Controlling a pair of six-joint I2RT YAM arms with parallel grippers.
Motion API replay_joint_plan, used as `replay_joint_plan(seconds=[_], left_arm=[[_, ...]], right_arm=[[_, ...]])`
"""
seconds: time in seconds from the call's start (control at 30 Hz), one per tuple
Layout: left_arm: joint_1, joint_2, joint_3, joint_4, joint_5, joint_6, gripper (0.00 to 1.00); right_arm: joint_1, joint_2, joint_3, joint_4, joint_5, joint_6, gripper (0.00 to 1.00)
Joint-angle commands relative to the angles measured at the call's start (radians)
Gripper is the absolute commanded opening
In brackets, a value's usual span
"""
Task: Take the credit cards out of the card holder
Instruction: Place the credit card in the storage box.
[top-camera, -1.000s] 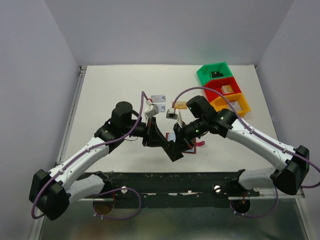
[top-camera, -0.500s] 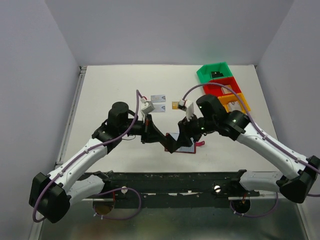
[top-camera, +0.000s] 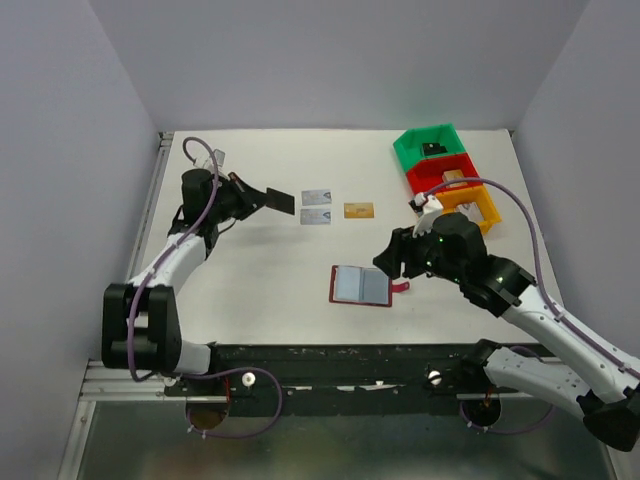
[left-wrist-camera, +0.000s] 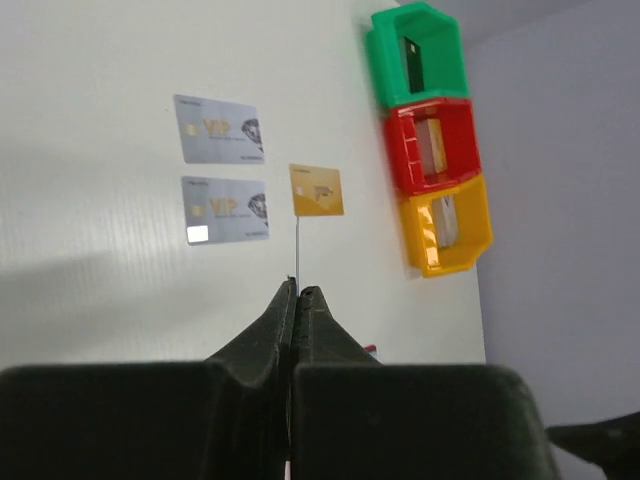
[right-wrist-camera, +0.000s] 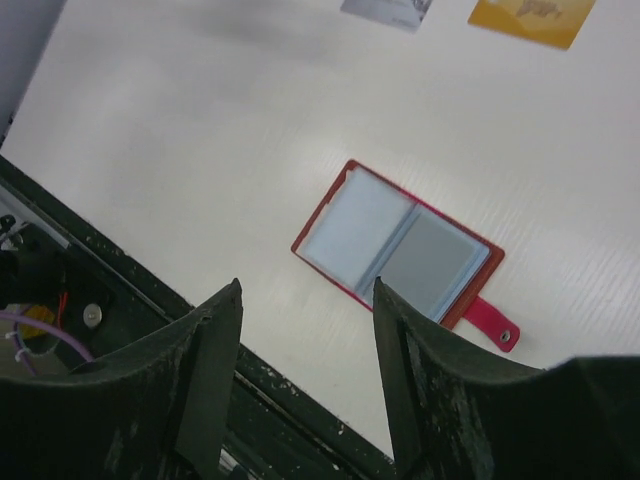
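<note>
The left fingers (left-wrist-camera: 303, 312) are pressed together on a black card (top-camera: 283, 202), which shows edge-on from the wrist. Just right of it on the counter (top-camera: 250, 270) lie a silver card (top-camera: 316, 196), a second silver card (top-camera: 316, 216) and a gold card (top-camera: 359, 210). The right fingers (right-wrist-camera: 215, 340) are spread, holding nothing, over the open card holder (right-wrist-camera: 400, 255), which lies lining-up. The green bin (top-camera: 430, 147), red bin (top-camera: 445, 175) and orange bin (top-camera: 465, 205) stand far right.

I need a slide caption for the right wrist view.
Open right gripper above the unfolded dark red card holder on the white table.
</note>
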Motion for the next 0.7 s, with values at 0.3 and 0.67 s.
replay_joint_plan(seconds=[0.3,0.67], left_arm=[[0.088,0.530,0.322,0.099,-0.041,-0.016,0.00],[0.111,0.710,0.456,0.092,0.058,0.021,0.00]], right_arm=[[0.002,0.131,-0.031,0.114,-0.131,0.070,0.61],[0.003,0.194,-0.043,0.128,-0.175,0.074,0.61]])
